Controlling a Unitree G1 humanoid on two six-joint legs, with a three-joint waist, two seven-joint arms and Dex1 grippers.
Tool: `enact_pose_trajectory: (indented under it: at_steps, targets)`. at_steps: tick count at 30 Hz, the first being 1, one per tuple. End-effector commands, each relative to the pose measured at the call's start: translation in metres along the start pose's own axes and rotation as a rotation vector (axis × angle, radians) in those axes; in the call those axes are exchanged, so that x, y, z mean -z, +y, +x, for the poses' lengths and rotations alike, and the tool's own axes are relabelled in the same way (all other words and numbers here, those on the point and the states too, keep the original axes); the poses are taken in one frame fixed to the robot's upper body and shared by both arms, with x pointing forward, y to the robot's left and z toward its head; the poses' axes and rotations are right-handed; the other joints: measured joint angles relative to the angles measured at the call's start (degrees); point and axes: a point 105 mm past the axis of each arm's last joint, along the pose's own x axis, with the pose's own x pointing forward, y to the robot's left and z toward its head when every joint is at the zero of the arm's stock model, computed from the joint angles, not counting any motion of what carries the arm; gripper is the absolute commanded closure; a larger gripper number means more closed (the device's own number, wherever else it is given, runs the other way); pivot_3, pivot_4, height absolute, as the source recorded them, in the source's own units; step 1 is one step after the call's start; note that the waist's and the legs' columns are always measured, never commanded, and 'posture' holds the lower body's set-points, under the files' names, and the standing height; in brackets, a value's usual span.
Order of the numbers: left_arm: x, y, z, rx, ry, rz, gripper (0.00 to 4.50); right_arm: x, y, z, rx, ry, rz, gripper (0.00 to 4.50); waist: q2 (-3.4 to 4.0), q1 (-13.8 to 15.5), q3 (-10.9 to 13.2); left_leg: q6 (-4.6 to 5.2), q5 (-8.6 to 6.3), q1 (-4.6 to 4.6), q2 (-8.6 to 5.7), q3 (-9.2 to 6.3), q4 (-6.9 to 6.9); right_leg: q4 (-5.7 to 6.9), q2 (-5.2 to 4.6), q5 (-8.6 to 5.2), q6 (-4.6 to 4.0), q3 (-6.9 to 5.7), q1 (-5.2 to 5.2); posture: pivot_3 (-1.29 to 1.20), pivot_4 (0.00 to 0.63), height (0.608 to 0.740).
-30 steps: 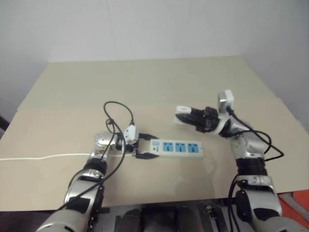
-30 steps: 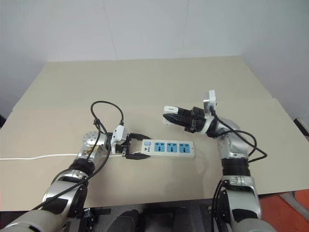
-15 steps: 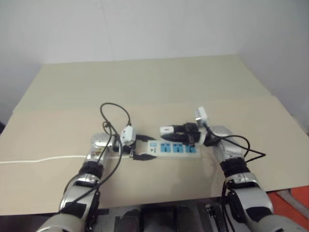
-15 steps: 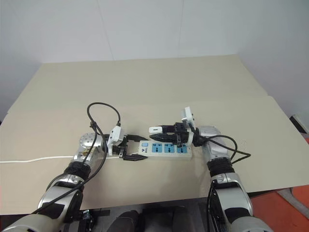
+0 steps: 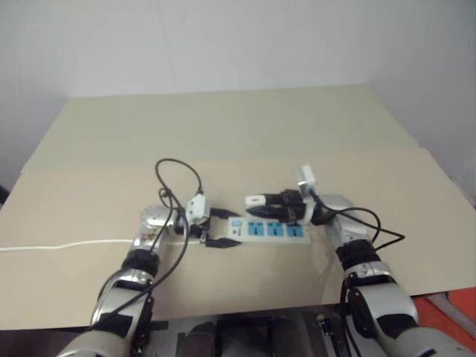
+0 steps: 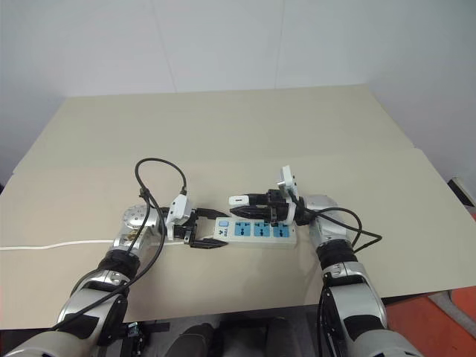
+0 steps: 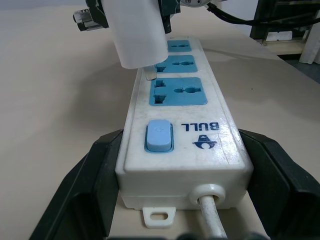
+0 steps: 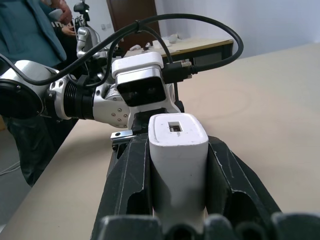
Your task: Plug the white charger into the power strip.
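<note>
The power strip (image 5: 277, 230) lies flat on the tan table, its three blue sockets facing up. My left gripper (image 5: 236, 229) is shut on its switch end, one black finger (image 7: 95, 175) on each side of the blue switch (image 7: 159, 136). My right gripper (image 6: 251, 201) is shut on the white charger (image 6: 238, 200) and holds it level just above the strip. In the left wrist view the charger (image 7: 137, 30) hangs over the sockets, and a prong (image 7: 149, 74) sits at the strip's white edge beside them. The right wrist view shows the charger (image 8: 177, 160) clamped between both fingers.
The strip's thin white cord (image 5: 67, 243) runs left off the table (image 5: 223, 134). A black cable loop (image 5: 178, 175) arches over my left wrist. A person (image 8: 25, 30) stands beyond the table in the right wrist view. Open tabletop lies behind and to both sides.
My right gripper has carried the charger down and to the left, from higher above the strip to just over its sockets. It has barely moved in the last half second. The left gripper kept its hold.
</note>
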Motion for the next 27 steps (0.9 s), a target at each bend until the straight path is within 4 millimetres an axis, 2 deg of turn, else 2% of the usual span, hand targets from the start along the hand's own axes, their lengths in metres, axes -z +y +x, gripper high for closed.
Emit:
enact_pose_trajectory:
  at_steps: [1,11,22,27]
  targets:
    - [-0.004,0.001,0.000,-0.007,-0.010,0.018,1.26,-0.006,0.001,0.005,-0.016,-0.036,-0.028,3.40,0.00,0.00,0.00,0.00,0.00,0.00,0.00,0.00,0.00,0.00,0.00,0.00,0.00,0.01,0.00,0.00,0.150,0.740]
    - [-0.004,0.000,-0.002,-0.002,-0.008,0.021,1.26,0.006,0.003,0.003,-0.008,-0.011,-0.007,3.40,0.01,0.00,0.00,0.00,0.00,0.00,0.01,0.00,0.00,0.01,0.00,0.01,-0.01,0.01,-0.01,0.00,0.150,0.740]
    - [-0.004,0.001,-0.003,-0.007,-0.008,0.027,1.26,0.024,0.002,-0.018,0.064,0.040,0.022,3.40,0.02,0.00,-0.02,0.02,-0.01,0.05,0.01,0.00,0.00,0.00,0.00,0.01,-0.01,0.02,0.04,0.00,0.150,0.740]
    - [-0.004,0.001,-0.003,-0.008,-0.007,0.029,1.26,0.030,0.007,-0.027,0.066,0.060,0.029,3.40,0.04,0.20,-0.04,0.20,-0.12,0.14,0.01,0.00,-0.01,-0.01,0.00,0.01,-0.01,0.01,0.14,0.00,0.150,0.740]
